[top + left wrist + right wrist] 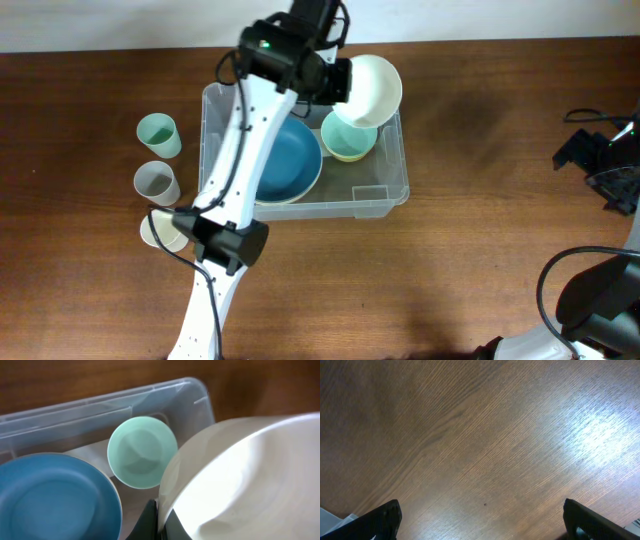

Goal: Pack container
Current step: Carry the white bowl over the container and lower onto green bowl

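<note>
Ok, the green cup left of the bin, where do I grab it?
Take the green cup by its rim from straight above, one finger inside and one outside: it stands upright, mouth open. Pinch the wall facing away from the bin and the grey cup, which stand close by.

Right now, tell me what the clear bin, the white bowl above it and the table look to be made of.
The container: clear glossy plastic, see-through walls. The white bowl: smooth, shiny, soft highlights; likely plastic or melamine, maybe glazed ceramic. The table: brown wood grain, satin sheen; solid wood or laminate, cannot tell.
</note>
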Tool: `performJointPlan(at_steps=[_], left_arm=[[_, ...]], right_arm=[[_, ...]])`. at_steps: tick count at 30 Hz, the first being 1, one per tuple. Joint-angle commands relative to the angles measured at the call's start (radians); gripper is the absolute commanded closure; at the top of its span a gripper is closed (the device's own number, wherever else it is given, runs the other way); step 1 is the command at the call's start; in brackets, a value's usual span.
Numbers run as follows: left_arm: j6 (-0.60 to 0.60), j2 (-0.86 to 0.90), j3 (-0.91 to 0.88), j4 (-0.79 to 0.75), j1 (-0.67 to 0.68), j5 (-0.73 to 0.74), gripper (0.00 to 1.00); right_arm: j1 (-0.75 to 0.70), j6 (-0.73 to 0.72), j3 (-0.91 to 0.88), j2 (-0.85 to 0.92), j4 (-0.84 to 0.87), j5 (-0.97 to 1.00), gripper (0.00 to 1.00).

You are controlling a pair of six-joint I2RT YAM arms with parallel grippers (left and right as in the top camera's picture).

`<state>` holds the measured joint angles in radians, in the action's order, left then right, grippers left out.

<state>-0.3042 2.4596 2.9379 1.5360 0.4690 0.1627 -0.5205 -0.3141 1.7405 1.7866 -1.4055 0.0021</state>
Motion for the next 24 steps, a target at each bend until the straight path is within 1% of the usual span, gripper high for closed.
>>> performJointPlan(at_steps=[1, 4, 9, 14, 18, 19, 20, 23, 24], left_arm=[[-0.028, -0.027, -0.138, -0.060, -0.015, -0.055, 0.99], [-0.028, -0.027, -0.281, -0.157, -0.015, -0.055, 0.99], [-0.043, -0.027, -0.428, -0.259, -0.016, -0.059, 0.99], [-0.073, -0.025, -0.520, -0.338, -0.021, -0.085, 0.99], [-0.074, -0.025, -0.549, -0.356, -0.029, -0.085, 0.99], [-0.074, -0.024, -0.553, -0.355, -0.029, -0.085, 0.98], [-0.074, -0.024, -0.558, -0.356, -0.029, -0.085, 0.95], [-0.076, -0.023, -0.563, -0.359, -0.029, -0.085, 0.91], [-0.076, -0.023, -0.563, -0.359, -0.029, -0.085, 0.87]], right_arm=[[-0.003, -0.009, -0.002, -0.010, 0.000, 0.002, 0.01], [-0.003, -0.009, -0.002, -0.010, 0.000, 0.002, 0.01], [-0.003, -0.009, -0.002, -0.010, 0.000, 0.002, 0.01], [-0.003, -0.009, -0.002, -0.010, 0.001, 0.002, 0.01], [-0.003, -0.009, -0.002, -0.010, 0.000, 0.002, 0.01], [-0.003, -0.009, -0.002, -0.010, 0.001, 0.002, 0.01], [-0.003, -0.009, -0.002, -0.010, 0.001, 0.002, 0.01], [-0.003, -0.009, -0.002, -0.010, 0.001, 0.002, 0.01], [-0.003, -0.009, -0.002, -0.010, 0.000, 0.002, 0.01]])
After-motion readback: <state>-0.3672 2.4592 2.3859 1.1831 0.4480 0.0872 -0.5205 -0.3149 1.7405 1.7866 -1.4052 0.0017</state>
